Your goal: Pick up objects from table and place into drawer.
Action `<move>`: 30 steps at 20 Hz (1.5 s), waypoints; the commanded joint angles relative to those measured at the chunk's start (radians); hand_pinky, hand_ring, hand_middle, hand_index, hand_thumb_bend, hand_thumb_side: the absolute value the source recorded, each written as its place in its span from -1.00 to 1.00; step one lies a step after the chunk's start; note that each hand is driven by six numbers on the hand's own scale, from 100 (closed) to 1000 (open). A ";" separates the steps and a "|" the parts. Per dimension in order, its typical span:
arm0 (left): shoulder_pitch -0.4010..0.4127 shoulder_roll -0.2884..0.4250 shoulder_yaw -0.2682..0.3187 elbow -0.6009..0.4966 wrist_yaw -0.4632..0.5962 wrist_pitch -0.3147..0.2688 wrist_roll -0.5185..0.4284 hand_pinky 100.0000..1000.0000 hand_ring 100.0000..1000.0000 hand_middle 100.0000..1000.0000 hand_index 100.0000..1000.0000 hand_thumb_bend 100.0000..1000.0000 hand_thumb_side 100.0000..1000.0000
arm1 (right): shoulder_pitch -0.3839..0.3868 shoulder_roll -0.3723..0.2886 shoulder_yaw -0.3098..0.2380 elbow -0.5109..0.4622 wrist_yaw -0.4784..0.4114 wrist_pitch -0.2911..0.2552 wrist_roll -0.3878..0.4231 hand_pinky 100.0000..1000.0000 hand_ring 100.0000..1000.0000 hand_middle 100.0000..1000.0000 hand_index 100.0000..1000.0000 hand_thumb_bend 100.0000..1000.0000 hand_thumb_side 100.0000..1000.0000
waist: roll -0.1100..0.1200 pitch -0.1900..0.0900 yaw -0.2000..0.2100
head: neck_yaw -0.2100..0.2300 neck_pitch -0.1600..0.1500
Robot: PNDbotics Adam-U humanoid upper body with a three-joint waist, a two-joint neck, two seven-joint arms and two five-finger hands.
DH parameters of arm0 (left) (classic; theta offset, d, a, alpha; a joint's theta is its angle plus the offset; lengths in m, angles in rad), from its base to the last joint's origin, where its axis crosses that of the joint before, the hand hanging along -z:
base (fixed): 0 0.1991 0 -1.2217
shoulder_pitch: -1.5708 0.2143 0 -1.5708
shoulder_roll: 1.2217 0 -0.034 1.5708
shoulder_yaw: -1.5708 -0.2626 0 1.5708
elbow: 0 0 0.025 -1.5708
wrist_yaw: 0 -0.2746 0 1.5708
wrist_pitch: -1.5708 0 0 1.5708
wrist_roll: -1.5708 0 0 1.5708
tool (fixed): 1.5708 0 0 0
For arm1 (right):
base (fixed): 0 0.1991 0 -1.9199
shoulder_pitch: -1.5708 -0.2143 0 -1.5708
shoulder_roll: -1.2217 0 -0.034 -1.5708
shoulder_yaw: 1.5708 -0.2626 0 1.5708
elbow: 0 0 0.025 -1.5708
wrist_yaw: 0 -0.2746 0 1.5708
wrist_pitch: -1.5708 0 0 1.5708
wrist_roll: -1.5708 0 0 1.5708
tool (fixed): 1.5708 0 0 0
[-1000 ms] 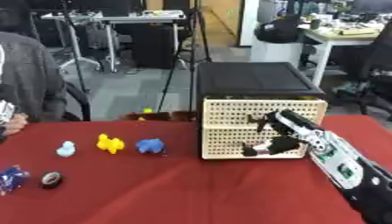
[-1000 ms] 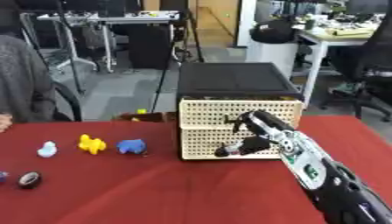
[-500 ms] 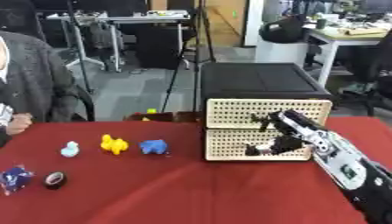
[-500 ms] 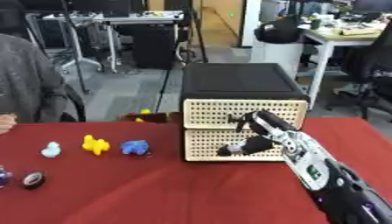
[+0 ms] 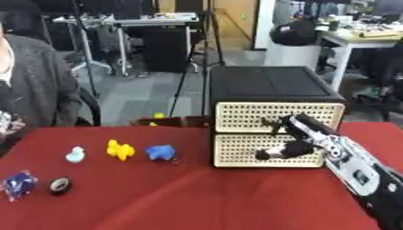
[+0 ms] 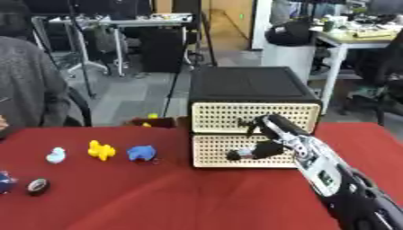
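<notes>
A black cabinet (image 5: 271, 85) with two cream perforated drawer fronts stands at the back right of the red table (image 5: 173, 197). Both the upper drawer (image 5: 236, 117) and the lower drawer (image 5: 236, 150) look closed. My right hand (image 5: 311, 132) is spread open against the fronts, a fingertip at the upper drawer's dark knob (image 5: 272, 124) and the thumb low on the lower front. On the left lie a pale blue duck (image 5: 75, 154), a yellow animal figure, a blue toy (image 5: 160, 152), a dark blue wrapped thing (image 5: 19, 184) and a small black round thing (image 5: 60, 185).
A small yellow thing (image 5: 160, 115) shows just beyond the table's far edge, by a brown piece (image 5: 169, 121). Office desks and chairs fill the background. Open red tabletop lies between the toys and the cabinet.
The whole view has shifted slightly. My right hand stays at the drawer fronts and the toys have not moved.
</notes>
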 commanded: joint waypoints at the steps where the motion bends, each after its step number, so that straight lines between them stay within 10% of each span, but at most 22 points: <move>1: -0.004 0.023 0.008 -0.019 0.006 -0.001 -0.002 0.25 0.16 0.08 0.46 -0.88 0.07 | 0.001 -0.040 -0.004 -0.038 -0.024 -0.010 0.006 -1.00 -1.00 -0.98 0.47 1.00 0.11 | 0.000 -0.014 -0.010 | 0.002 -0.006; 19: 0.114 0.079 0.031 -0.025 0.026 -0.001 0.001 0.25 0.13 0.04 0.43 -0.93 0.16 | 0.326 -0.034 -0.053 -0.683 -0.438 0.029 -0.134 -1.00 -1.00 -0.93 0.35 0.71 0.70 | -0.047 -0.062 -0.118 | 0.031 0.069; 30: 0.183 0.108 0.035 -0.074 0.044 -0.017 -0.005 0.25 0.12 0.03 0.43 -0.94 0.19 | 0.484 -0.012 -0.087 -0.826 -0.476 0.005 -0.206 -1.00 -1.00 -0.91 0.36 0.61 0.80 | -0.058 -0.062 -0.131 | 0.036 0.080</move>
